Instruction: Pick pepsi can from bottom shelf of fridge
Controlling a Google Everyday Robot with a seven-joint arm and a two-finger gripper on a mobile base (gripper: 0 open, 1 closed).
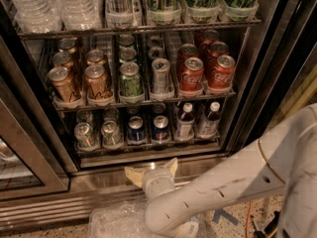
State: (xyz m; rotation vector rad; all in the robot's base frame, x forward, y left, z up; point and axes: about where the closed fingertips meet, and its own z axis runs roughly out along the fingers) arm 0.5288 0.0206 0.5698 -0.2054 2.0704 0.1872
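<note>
jaws: apart and holding nothing; the two cream fingers [134, 175] point up at the fridge [257, 83], low in front of its steel sill [99, 182] and under the level of the cans.
pepsi can [160, 128]: dark blue with silver top, upright at the front of the bottom shelf [148, 147], almost straight above the jaws.
second pepsi can [135, 129]: just beside it on the view's left; whether they touch, i cannot tell.
step in hand: in my judgement the approach; the can is not yet reached.
how to do it well: raise the jaws over the sill to the middle height of the can, keep them wide, go straight in so that one finger passes on each side, and close only when the can sits deep between them.
tight places: the gap between the two blue cans looks narrow, and a small bottle [184, 119] stands just beside on the other side; a finger may push a neighbour.
above: the rack with the green can [130, 81] and red coca-cola cans [191, 74] hangs close over the can tops, so pulling out forward seems safer than lifting.
further out: silver cans [85, 134] on the same shelf, the door frame [29, 167] at the view's left.
floor: crinkled clear plastic [114, 222] under the white arm [223, 187].
</note>
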